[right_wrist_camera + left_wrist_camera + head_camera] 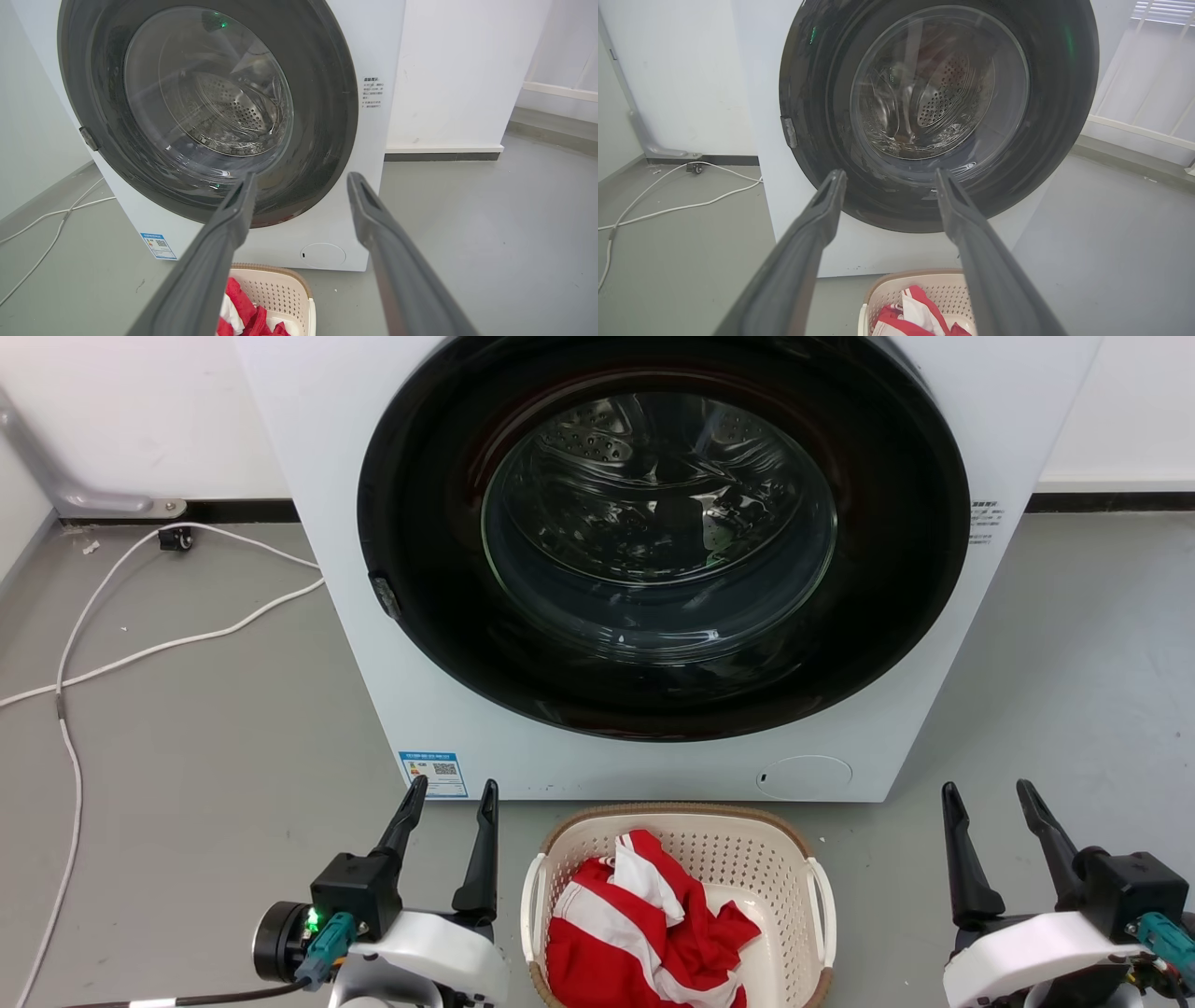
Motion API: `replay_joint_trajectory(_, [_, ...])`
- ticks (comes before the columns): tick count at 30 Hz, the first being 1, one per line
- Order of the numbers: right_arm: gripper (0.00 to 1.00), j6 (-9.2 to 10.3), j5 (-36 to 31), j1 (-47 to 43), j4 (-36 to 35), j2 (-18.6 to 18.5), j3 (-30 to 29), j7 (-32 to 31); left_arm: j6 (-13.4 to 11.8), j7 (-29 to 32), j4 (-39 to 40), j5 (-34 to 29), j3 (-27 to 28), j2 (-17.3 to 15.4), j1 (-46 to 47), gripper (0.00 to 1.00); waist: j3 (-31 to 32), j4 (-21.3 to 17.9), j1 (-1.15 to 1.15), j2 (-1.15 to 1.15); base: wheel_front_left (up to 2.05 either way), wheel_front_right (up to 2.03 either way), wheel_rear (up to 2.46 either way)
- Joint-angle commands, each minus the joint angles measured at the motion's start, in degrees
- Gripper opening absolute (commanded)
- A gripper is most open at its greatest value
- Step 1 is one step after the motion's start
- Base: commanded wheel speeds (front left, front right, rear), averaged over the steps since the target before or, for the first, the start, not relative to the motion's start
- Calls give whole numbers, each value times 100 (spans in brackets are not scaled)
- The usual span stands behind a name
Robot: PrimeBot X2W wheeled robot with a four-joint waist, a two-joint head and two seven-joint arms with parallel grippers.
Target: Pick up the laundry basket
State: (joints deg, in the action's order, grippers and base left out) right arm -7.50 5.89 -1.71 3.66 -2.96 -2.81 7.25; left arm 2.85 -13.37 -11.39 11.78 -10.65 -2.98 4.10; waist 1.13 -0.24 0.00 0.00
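Both released, the left claw (453, 787) and right claw (988, 789) flank the laundry basket (738, 849) without touching it.

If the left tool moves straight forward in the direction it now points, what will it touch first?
Most likely the washing machine's round door, near its dark lower rim; the left tool points there with nothing between. The laundry basket lies below that line. Depth is uncertain.

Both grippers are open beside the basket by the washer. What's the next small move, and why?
Probably lower the left gripper and right gripper toward the white loop handles: both stand open and empty either side of the laundry basket, which sits on the floor holding red-and-white cloth.
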Motion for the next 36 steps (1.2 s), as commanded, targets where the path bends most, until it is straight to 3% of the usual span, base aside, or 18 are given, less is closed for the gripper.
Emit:
replay_joint_trajectory(1, [100,2,-114,-25,-25,10,6,44,-6,-50,2,-105,-16,-2,54,100,0,-1,0,0,0,0,0])
replay_joint_trajectory(13, [100,2,-348,-33,54,12,11,184,-66,-192,-160,-501,32,8,82,100,5,14,0,0,0,0,0])
replay_joint_trajectory(36, [100,2,-189,47,199,12,-35,232,-97,-185,-326,-313,110,10,109,100,-14,6,0,0,0,0,0])
